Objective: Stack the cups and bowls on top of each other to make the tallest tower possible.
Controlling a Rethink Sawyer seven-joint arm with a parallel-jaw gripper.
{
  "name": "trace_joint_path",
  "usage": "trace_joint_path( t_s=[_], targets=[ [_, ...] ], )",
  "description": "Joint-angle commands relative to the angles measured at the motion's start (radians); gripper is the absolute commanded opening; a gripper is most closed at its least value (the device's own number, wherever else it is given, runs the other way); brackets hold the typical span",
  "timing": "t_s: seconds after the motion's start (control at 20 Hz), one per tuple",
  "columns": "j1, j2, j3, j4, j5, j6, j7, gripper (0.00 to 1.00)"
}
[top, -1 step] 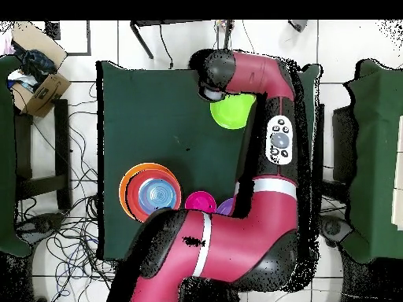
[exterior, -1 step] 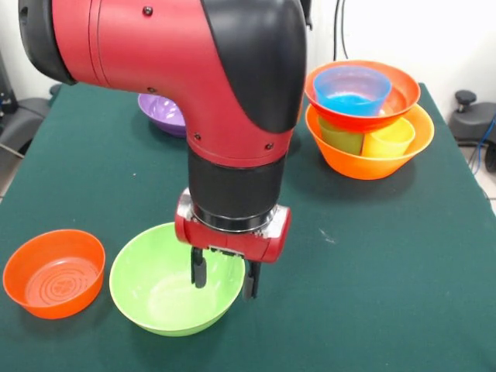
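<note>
While jaws straddle lime bowl [exterior, -1 step: 174,283] rim, apart, small orange bowl [exterior, -1 step: 54,273] sits beside.

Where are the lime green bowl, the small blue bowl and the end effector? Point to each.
lime green bowl [exterior, -1 step: 159,298]: front view, bare inner floor.
small blue bowl [exterior, -1 step: 353,91]: front view, inner wall, atop the stack.
end effector [exterior, -1 step: 225,280]: front view, midway between the fingertips, straddling the green bowl's rim.

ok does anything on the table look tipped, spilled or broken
Nothing stands out. The stack sits upright, the lime bowl, small orange bowl and purple bowl are upright, and the gripper hangs open at the lime bowl.
</note>
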Motion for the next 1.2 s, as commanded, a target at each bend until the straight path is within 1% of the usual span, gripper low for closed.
trace_joint_path(
  t_s=[0.05, 0.1, 0.15, 0.25, 0.35, 0.55, 0.75, 1.0, 1.2],
  targets=[
    [0.009, 0.039, 0.102, -0.003, -0.052, 0.049, -0.265, 1.00],
    [0.010, 0.047, 0.104, -0.003, -0.051, 0.045, -0.262, 1.00],
    [0.013, 0.068, 0.110, -0.028, -0.052, 0.049, -0.262, 1.00],
    [0.019, 0.087, 0.112, -0.050, -0.055, 0.048, -0.261, 1.00],
    [0.026, 0.090, 0.102, -0.053, -0.061, 0.040, -0.252, 1.00],
    [0.027, 0.075, 0.094, -0.015, -0.057, 0.045, -0.260, 1.00],
    [0.034, 0.093, 0.082, -0.021, -0.072, 0.037, -0.257, 1.00],
    [0.042, 0.087, 0.054, 0.035, -0.081, 0.039, -0.225, 1.00],
    [0.058, 0.065, 0.017, 0.096, -0.101, 0.007, -0.188, 1.00]
  ],
)
